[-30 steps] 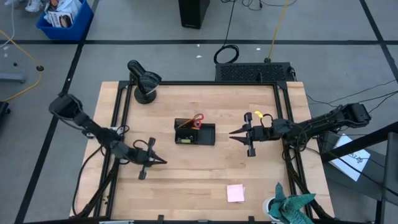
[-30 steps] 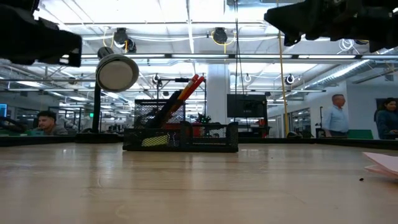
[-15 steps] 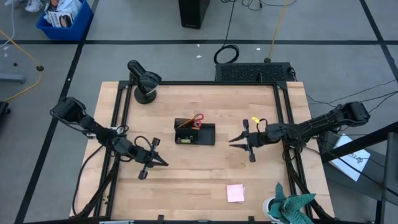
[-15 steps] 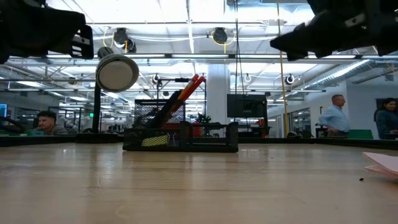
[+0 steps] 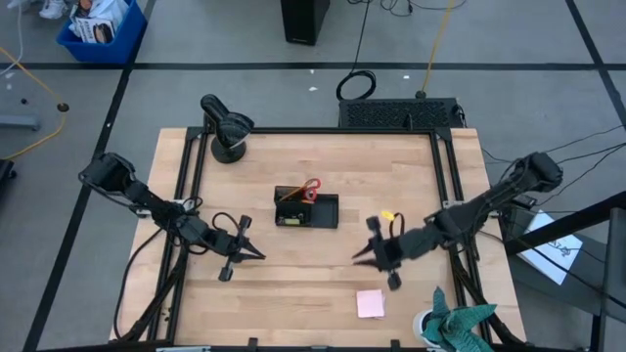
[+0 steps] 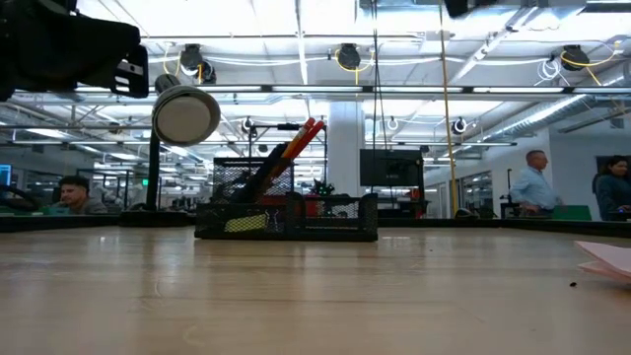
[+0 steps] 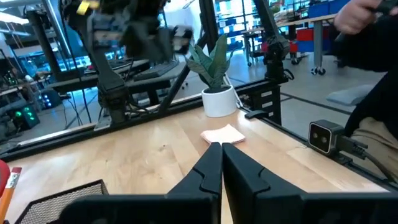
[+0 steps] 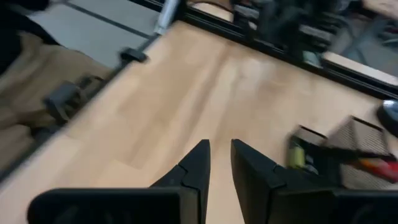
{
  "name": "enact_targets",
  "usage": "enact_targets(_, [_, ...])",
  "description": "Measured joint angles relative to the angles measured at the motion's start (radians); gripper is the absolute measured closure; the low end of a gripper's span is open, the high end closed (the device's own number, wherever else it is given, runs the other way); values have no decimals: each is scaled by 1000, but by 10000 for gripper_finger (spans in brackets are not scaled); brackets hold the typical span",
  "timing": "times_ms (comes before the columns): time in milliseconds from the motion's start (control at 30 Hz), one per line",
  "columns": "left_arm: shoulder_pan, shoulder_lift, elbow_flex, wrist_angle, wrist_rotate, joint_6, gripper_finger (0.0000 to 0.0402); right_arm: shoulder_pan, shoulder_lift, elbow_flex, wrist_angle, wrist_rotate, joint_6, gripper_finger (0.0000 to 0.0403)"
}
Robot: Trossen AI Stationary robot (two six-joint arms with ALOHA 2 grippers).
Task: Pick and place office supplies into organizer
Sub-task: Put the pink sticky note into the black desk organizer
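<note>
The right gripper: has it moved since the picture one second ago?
Yes. In the high view the right gripper has swung away from beside the organizer, toward the pink sticky-note pad at the table's near edge.

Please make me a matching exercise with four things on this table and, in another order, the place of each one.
Things:
1. organizer
2. pink sticky-note pad
3. round black device
4. potted plant

Places:
A. far left corner of the table
B. near right corner, at the table's edge
C. middle of the table
D. near edge, just left of the potted plant

Pairs: 1-C, 2-D, 3-A, 4-B
</note>
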Motion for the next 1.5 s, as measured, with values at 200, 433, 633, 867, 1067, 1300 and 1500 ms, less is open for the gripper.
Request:
enact_targets(200, [0, 0, 0, -14, -12, -51, 383, 128, 136, 161, -40, 19, 88, 344])
enact_targets(433, [0, 0, 0, -71, -66, -99, 383, 256, 397, 383, -297, 201, 245, 343])
enact_targets(633, [0, 0, 0, -70, -59, -105, 382, 317, 544, 525, -446, 261, 413, 346])
enact_targets(867, [0, 0, 0, -70, -51, -109, 382, 371, 591, 538, -424, 67, 702, 397])
enact_targets(1067, [0, 0, 0, -70, -50, -124, 382, 397, 604, 538, -520, -20, 1047, 401])
enact_targets(1300, [-6, 0, 0, -123, -50, -133, 382, 407, 611, 537, -676, -81, 1340, 402])
enact_targets(1500, [-6, 0, 0, -130, -49, -169, 382, 387, 690, 536, -755, -246, 1399, 402])
